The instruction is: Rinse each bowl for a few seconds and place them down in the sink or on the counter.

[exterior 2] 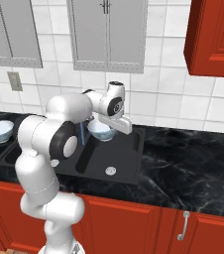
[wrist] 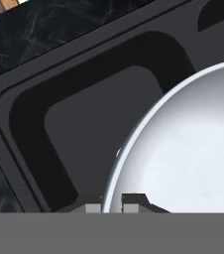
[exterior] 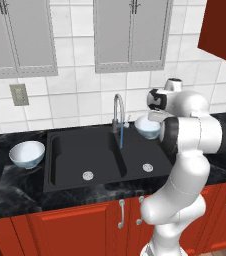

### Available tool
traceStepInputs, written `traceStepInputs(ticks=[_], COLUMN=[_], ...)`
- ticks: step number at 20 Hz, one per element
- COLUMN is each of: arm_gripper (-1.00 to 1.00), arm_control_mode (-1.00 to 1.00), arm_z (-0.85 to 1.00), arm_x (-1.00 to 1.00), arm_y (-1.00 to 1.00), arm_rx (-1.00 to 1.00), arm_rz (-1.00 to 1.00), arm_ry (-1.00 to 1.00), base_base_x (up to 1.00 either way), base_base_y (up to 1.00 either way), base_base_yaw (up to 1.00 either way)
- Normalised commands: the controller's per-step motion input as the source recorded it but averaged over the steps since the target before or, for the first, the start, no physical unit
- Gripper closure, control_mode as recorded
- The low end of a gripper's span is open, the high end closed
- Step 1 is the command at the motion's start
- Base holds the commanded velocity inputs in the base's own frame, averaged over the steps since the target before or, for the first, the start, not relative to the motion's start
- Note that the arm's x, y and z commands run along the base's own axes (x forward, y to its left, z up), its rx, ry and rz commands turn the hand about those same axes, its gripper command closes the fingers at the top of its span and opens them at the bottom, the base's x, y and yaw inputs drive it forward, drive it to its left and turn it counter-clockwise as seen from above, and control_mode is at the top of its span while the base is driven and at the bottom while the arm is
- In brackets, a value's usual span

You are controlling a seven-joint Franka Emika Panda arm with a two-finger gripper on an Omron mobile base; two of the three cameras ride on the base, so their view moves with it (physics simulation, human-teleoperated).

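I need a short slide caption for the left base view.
Gripper holds a white bowl beside the running faucet.

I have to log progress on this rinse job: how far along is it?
Done: nothing visibly. In hand: the gripper holds one bowl by its rim over the sink, beside the faucet's running stream. Left: setting it down, then rinsing the second bowl on the counter.
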Motion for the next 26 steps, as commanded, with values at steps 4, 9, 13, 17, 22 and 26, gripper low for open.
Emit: traceStepInputs(ticks=[4, 9, 13, 17, 22, 26], arm_gripper=[1.0, 1.0, 1.0, 1.0, 1.0, 1.0], arm_control_mode=[-1.0, -1.0, -1.0, -1.0, -1.0, -1.0], arm_z=[0.01, 0.06, 0.04, 0.0, 0.01, 0.0], arm_x=[-0.33, -0.33, -0.33, -0.33, -0.32, -0.23], arm_y=[-0.68, -0.55, -0.54, -0.56, -0.57, -0.44], arm_rx=[0.0, 0.0, 0.0, 0.0, 0.0, 0.0], arm_rz=[-0.08, -0.08, -0.09, -0.11, -0.1, -0.1], arm_ry=[-0.03, -0.05, -0.04, -0.02, -0.03, -0.02], base_base_x=[0.0, 0.0, 0.0, 0.0, 0.0, 0.0], base_base_y=[0.0, 0.0, 0.0, 0.0, 0.0, 0.0], base_base_yaw=[0.0, 0.0, 0.0, 0.0, 0.0, 0.0])
